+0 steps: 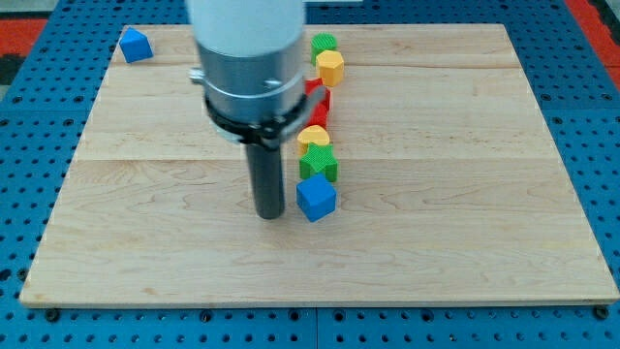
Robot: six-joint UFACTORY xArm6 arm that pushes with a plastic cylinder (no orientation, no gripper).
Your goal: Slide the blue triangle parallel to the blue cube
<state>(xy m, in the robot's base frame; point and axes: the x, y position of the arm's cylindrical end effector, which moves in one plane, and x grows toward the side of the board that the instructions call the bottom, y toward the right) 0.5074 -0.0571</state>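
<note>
The blue triangle (135, 45) lies at the board's top left corner. The blue cube (316, 198) sits near the board's middle, at the bottom end of a column of blocks. My tip (269, 214) rests on the board just left of the blue cube, a small gap apart, and far from the blue triangle. The arm's grey and white body hides the board above the tip.
Above the blue cube runs a column of blocks: a green block (318, 163), a yellow block (313, 137), red blocks (320, 101) partly hidden by the arm, a yellow block (330, 66) and a green block (324, 44). The wooden board (465, 194) lies on a blue pegboard.
</note>
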